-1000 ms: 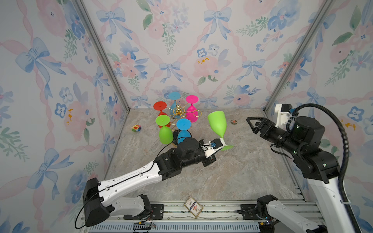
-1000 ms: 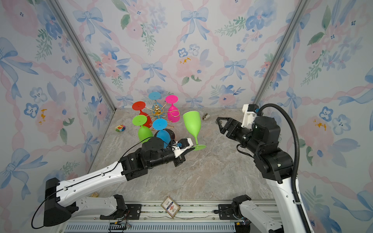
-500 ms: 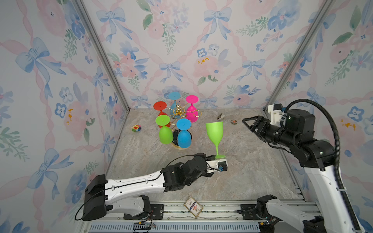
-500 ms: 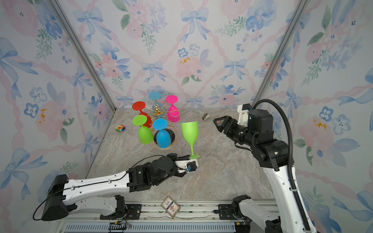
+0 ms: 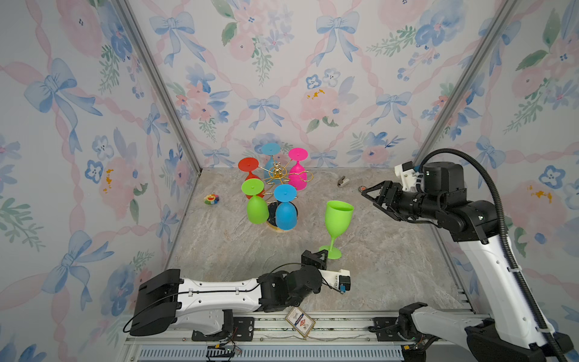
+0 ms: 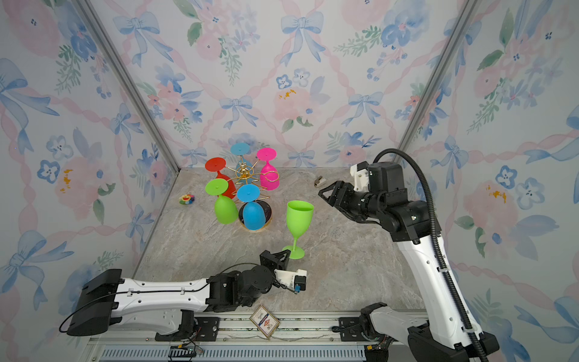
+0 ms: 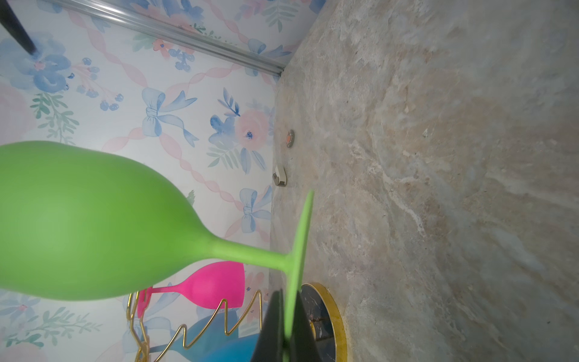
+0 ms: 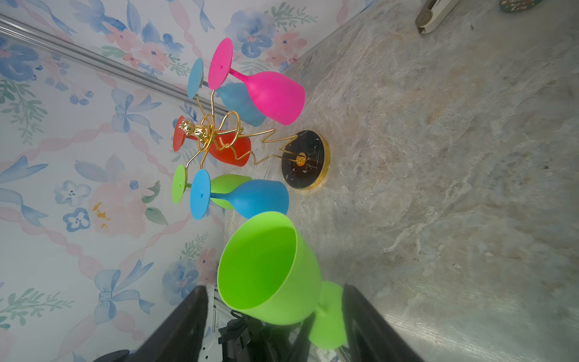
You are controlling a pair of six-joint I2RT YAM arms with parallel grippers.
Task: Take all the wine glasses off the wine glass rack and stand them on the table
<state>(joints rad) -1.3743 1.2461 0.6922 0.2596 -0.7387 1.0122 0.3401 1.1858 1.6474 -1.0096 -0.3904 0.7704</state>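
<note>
**Item 1, lime-green wine glass** (image 5: 338,219). Off the rack, upright with its mouth up, at 4 o'clock from the rack's base and clear of it in both top views. Its foot is held in the air above the table.

**Item 2, left gripper** (image 5: 321,255). Well above the table at 8 o'clock of the glass's foot. The jaws are closed narrow on the foot's rim, which the left wrist view shows pinched between the black fingers (image 7: 272,326).

**Item 3, right gripper** (image 5: 371,199). In the air at 2 o'clock of the glass's bowl and apart from it. The jaws are spread wide and hold nothing.

**Item 4, wine glass rack** (image 5: 277,171). Gold wire on a round black gold-rimmed base, at 10 o'clock on the marbled table (image 5: 391,266). It carries five inverted glasses:
- red glass (image 5: 248,164)
- light-blue glass (image 5: 271,149)
- pink glass (image 5: 297,178)
- green glass (image 5: 257,210)
- blue glass (image 5: 285,216)

**Item 5, sundries.**
- Multicoloured flower toy (image 5: 211,199), at 9 o'clock of the rack.
- Beige clip (image 5: 342,181), by the back wall.
- Small round disc (image 5: 362,188), just beside the clip at 3 o'clock.
- Patterned card (image 5: 299,322), on the front rail.
</note>
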